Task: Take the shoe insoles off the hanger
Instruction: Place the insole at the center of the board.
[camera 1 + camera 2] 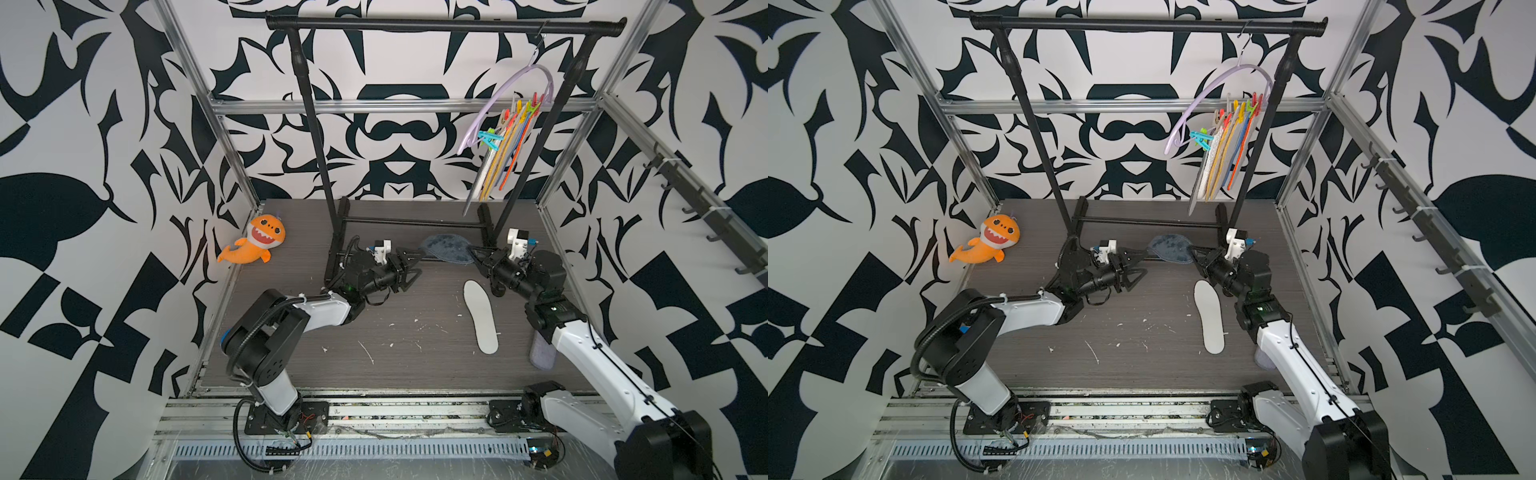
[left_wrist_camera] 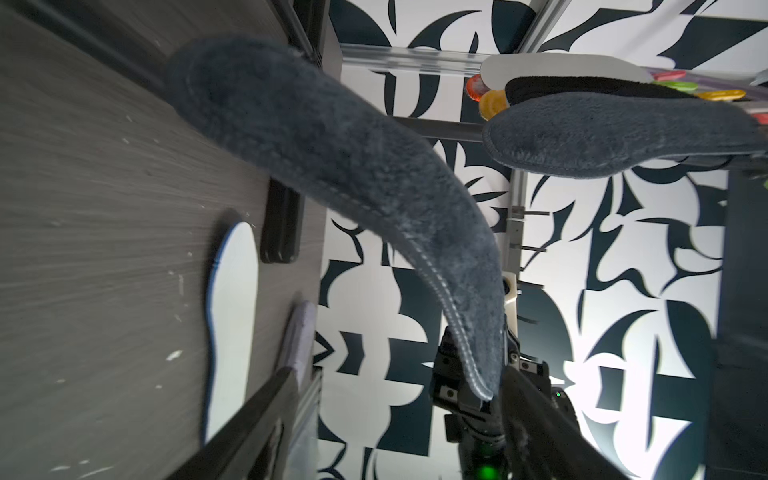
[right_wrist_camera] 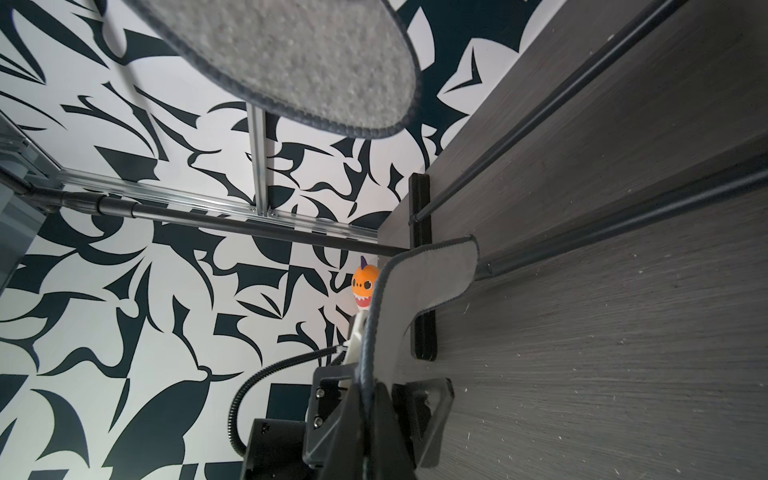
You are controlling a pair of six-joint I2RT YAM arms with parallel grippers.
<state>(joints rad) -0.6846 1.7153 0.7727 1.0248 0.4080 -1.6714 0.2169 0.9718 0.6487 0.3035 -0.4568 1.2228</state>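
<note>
Two are off — a white insole [image 1: 481,316] lies flat on the desk [image 1: 374,365], and a grey insole [image 1: 446,253] sits low at its back, one end clamped in the right pincer [image 1: 473,252]. The left pincer [image 1: 415,262] gapes wide beside it, gripping nothing. The other insoles [image 1: 496,166] hang pegged to the hanger [image 1: 513,81] — most work remains.

I read the grey-blue insole [image 2: 332,137] as fuzzy cloth, the white insole [image 1: 481,316] smooth matt, the desk [image 1: 395,365] matt wood-grain.
</note>
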